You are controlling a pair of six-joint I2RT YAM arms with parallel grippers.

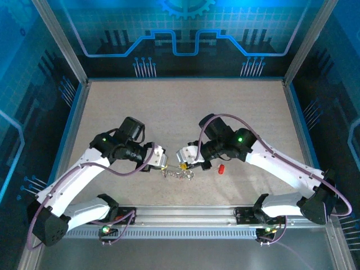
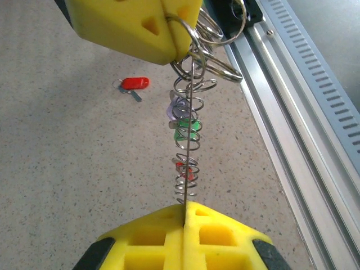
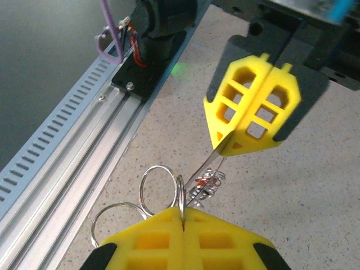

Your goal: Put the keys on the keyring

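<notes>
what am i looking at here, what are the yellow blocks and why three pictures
Two robot arms are bolted to a table. One picture looks down from above; the other two come from a camera on each wrist, so the yellow blocks are each arm's fingers. The left fingers and right fingers are both shut on the keyring, a thin wire loop seen edge-on, with small coloured keys strung along it. One red key lies loose on the table.

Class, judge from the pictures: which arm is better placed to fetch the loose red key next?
Probably the right: the red key lies close beside it, though both jaws are shut on the keyring.
</notes>
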